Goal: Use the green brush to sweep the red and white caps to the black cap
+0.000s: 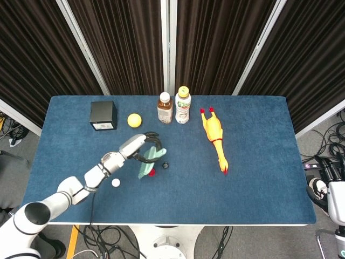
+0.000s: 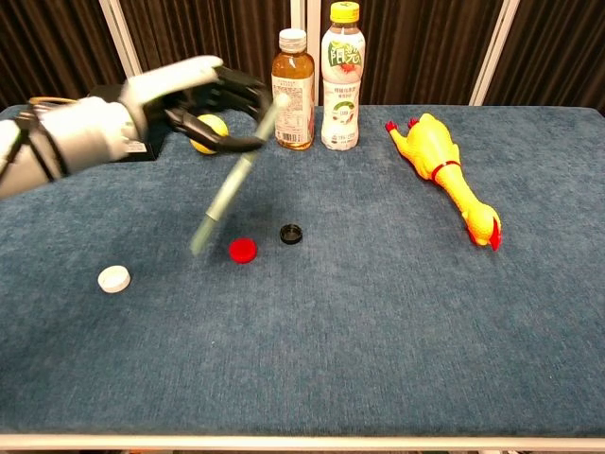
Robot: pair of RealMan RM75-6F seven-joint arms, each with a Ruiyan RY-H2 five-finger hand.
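Gripping green brush [image 2: 232,180], left robot hand [image 2: 203,99], red cap [image 2: 243,250] beside black cap [image 2: 291,234]

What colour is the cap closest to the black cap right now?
Red. The red cap lies just left of the black cap, clearest in the chest view.

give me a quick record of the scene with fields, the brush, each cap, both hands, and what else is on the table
green brush: held tilted by the left robot hand, bristle end low, left of the red cap
red cap: on the table, just left of the black cap, apart from it
black cap: mid-table
white cap: far left, alone
right robot hand: off the table's right edge, holding nothing
others: two bottles, yellow ball, black box, rubber chicken
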